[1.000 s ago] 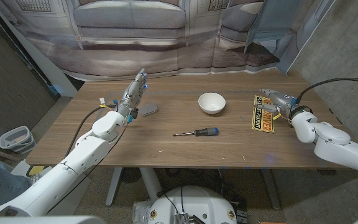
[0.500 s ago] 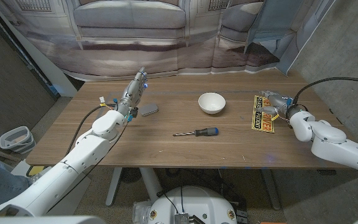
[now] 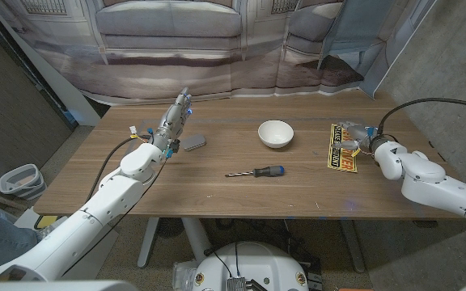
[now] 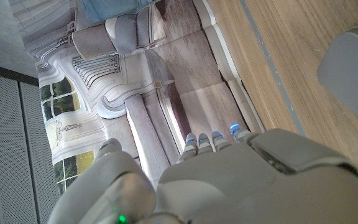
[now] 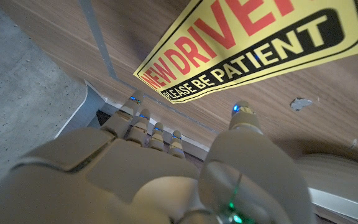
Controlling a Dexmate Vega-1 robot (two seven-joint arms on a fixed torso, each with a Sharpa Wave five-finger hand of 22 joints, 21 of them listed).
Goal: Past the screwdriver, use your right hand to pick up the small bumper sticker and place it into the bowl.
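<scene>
The yellow bumper sticker (image 3: 341, 150), printed "NEW DRIVER PLEASE BE PATIENT", lies flat on the table at the right; the right wrist view shows it close up as sticker (image 5: 247, 43). My right hand (image 3: 362, 136) hovers at the sticker's right edge, past the screwdriver. Seen along its back, this right hand (image 5: 166, 168) has its fingers and thumb apart with nothing between them. The white bowl (image 3: 275, 133) stands left of the sticker, mid-table. A screwdriver (image 3: 259, 172) with a dark handle lies in front of the bowl. My left hand (image 3: 175, 119) stands at the back left, fingers stretched out, holding nothing.
A small grey block (image 3: 194, 143) lies beside my left hand and appears in the left wrist view as block (image 4: 352, 65). A printed backdrop hangs behind the table's far edge. A tiny white scrap (image 5: 301, 102) lies on the wood near the sticker.
My right forearm has swung slightly toward the table's middle, and the hand has edged closer over the sticker's right edge. The left hand, bowl and screwdriver have not moved.
</scene>
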